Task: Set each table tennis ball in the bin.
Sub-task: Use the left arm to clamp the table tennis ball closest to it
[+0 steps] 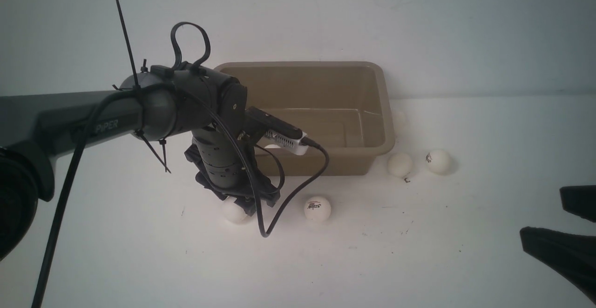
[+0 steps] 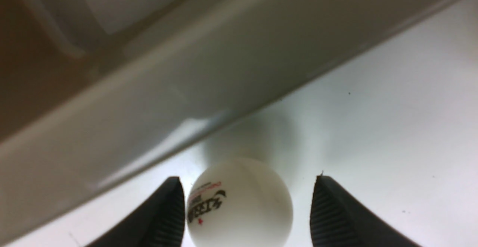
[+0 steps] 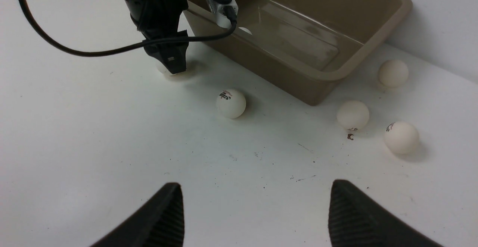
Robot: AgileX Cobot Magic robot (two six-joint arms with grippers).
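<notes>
The left jaws stood partly apart astride a small white matte table tennis ball (image 2: 239, 202) resting on the white table (image 1: 139, 261) just beside the taupe rectangular plastic bin (image 1: 326, 164), while the right jaws stood wide and empty.

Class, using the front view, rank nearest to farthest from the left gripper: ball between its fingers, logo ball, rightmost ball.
1. Ball between its fingers: directly under the left gripper.
2. Logo ball: front of the bin, middle.
3. Rightmost ball: beyond the bin's right corner.
</notes>
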